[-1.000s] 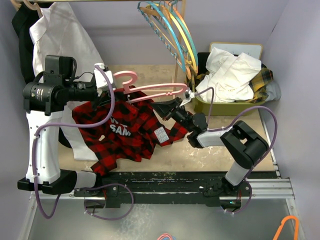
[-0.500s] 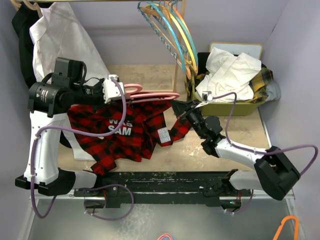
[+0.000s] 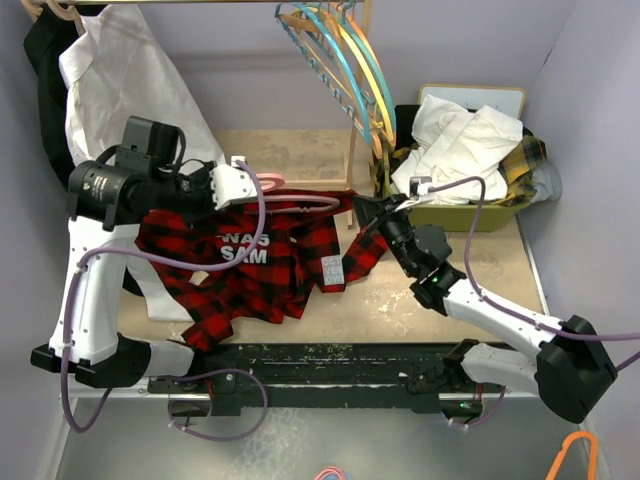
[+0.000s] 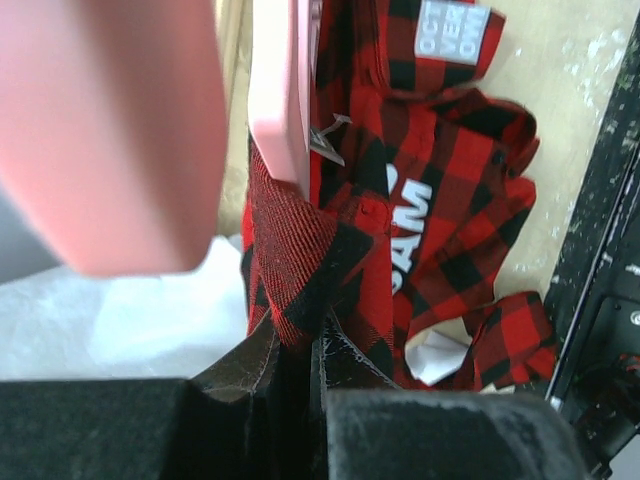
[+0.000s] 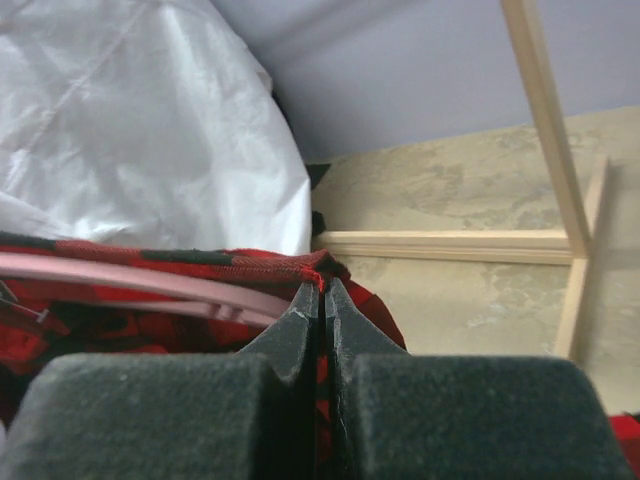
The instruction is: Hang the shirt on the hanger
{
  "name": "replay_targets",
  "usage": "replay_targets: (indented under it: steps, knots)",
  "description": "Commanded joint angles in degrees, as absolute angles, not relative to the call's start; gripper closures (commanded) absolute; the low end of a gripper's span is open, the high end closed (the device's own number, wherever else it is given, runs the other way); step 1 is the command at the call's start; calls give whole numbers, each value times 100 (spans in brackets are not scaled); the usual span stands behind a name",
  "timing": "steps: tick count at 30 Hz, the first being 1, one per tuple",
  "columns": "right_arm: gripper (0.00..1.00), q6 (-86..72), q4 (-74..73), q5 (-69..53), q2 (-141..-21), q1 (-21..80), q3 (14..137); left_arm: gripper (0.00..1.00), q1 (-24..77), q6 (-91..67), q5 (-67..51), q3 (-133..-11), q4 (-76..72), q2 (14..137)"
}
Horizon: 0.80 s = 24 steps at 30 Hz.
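The red-and-black plaid shirt [image 3: 265, 262] hangs stretched between my two grippers above the table, white lettering showing. The pink hanger [image 3: 300, 201] lies along its top edge, mostly inside the cloth, its hook by my left gripper. My left gripper [image 3: 238, 186] is shut on the shirt's left edge [image 4: 300, 290], with the pink hanger [image 4: 280, 90] close in front of it. My right gripper [image 3: 362, 211] is shut on the shirt's right top edge [image 5: 300, 265], the hanger's pink bar [image 5: 150, 280] just left of its fingers.
A white shirt [image 3: 120, 70] hangs at the back left. Blue, yellow and orange hangers [image 3: 345, 55] hang on a wooden rack at the back. A green bin [image 3: 470, 215] with white and yellow-green cloth stands at the right. An orange hanger [image 3: 575, 455] lies at the bottom right.
The right gripper moved right with the shirt. The right arm stretched out and its gripper rose toward the bin. The shirt's top edge now covers more of the pink hanger.
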<state>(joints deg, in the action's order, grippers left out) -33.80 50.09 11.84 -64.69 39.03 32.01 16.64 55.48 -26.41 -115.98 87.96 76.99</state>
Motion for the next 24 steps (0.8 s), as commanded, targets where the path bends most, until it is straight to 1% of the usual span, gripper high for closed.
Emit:
replay_targets:
  steps: [1,3,5,10,13,16,19,24]
  knots:
    - [100,-2899,3443,2024,-6130,3761,3927,100,1701,5634,-1404,-11229,8515,7528]
    - [100,-2916,2914,1905,-5980,3762,4210,100,1704,5467,-1186,-11078,8178,7487]
    - [100,-2745,2745,1819,-5778,3767,4329,100,1705,5205,-1059,-10941,7785,7467]
    - [100,-3683,2323,777,-5654,3854,4554,100,1715,4263,-912,-10517,6372,7494]
    - [100,-4162,2762,464,-5815,4363,4675,100,1716,3563,-963,-10429,5773,7577]
    - [100,-4026,3274,846,-6175,5137,5061,100,1701,3209,-1307,-10527,5576,7646]
    - [100,-4272,3941,697,-6702,5229,5383,100,1655,2921,-1793,-10687,5576,7651]
    - [100,-4561,4733,22,-7446,5229,6055,100,1548,2804,-2349,-10594,5605,7502]
